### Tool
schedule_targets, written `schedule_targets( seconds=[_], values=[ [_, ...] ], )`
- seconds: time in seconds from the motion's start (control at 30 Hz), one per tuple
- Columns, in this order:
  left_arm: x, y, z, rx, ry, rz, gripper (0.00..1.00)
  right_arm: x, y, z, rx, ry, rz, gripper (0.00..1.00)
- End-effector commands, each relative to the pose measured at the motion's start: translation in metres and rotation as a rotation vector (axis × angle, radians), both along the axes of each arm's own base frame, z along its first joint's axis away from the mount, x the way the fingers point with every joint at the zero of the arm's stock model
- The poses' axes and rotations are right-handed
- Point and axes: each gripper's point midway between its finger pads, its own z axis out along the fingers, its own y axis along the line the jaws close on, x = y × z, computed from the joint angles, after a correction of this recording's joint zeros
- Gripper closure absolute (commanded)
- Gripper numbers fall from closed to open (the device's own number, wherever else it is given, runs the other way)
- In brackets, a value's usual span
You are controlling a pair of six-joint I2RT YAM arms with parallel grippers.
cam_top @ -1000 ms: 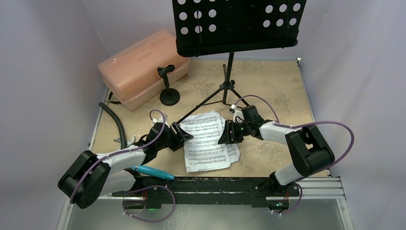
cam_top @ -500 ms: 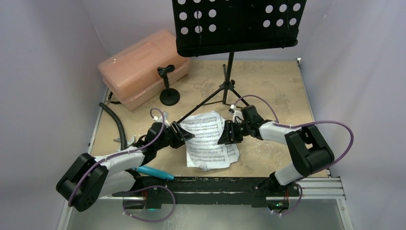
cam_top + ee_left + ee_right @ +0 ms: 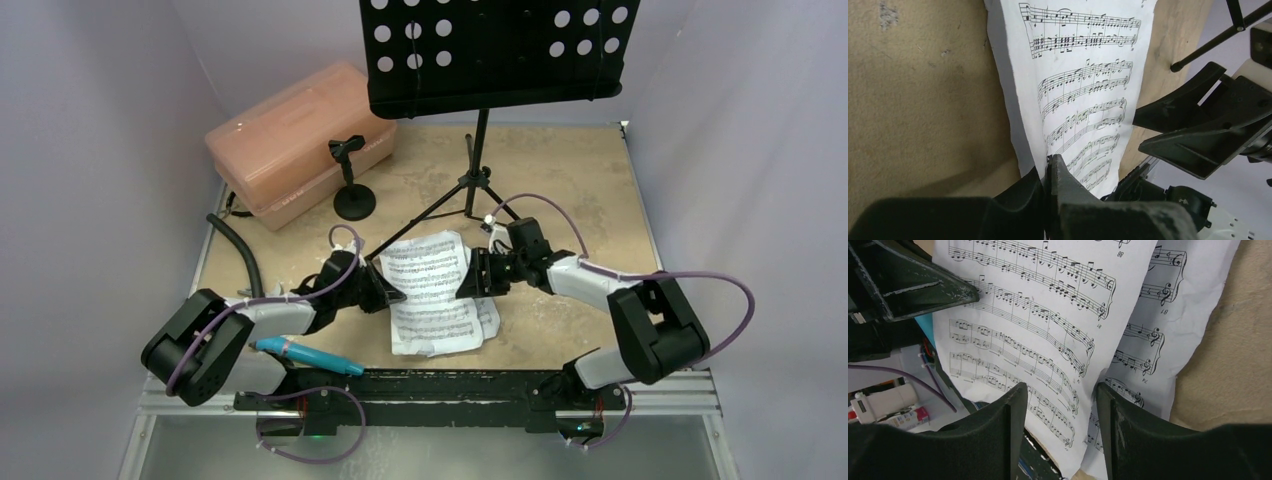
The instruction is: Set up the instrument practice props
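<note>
Clamping left fingers point(image 3: 1064, 186) together on the top sheet-music page's point(image 3: 1083, 100) edge, mid-tabletop point(image 3: 580, 180) below the music stand point(image 3: 495, 50); holding right fingers point(image 3: 998, 425) apart astride the opposite edge. Probably worth closing there on that page only, then lifting evenly, sparing the lower page point(image 3: 1168, 340).

Light falls soft and even from above on my table point(image 3: 580, 190), bright enough, with faint shadows. The desk point(image 3: 500, 60) at 12 o'clock is a black silhouette. In my left wrist view the page point(image 3: 1083, 75) is crisp, its 9 o'clock edge shaded; my fingers point(image 3: 1073, 210) at 6 o'clock blur, too close.
</note>
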Motion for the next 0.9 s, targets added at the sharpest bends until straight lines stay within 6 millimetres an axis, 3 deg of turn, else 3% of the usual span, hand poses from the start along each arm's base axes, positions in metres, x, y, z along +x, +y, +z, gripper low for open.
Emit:
schedule_targets(
  seconds=[0.0,0.3,0.5,0.87],
  values=[
    [0.007,-0.012,0.025,-0.053,-0.086,-0.06,1.0,0.006,-0.003,0.026,-0.022,-0.076,0.0,0.43],
    [-0.012,-0.026,0.056,-0.147,-0.133,-0.183,1.0,0.023,-0.016,0.091,-0.071,-0.236,-0.071,0.34],
    [-0.016,-0.03,0.079,-0.088,-0.175,-0.283,1.0,0.026,-0.02,0.133,-0.026,-0.301,-0.157,0.26],
    [-0.009,-0.036,0.143,-0.039,-0.352,-0.404,1.0,0.029,-0.02,0.17,0.009,-0.34,-0.195,0.24]
  ],
)
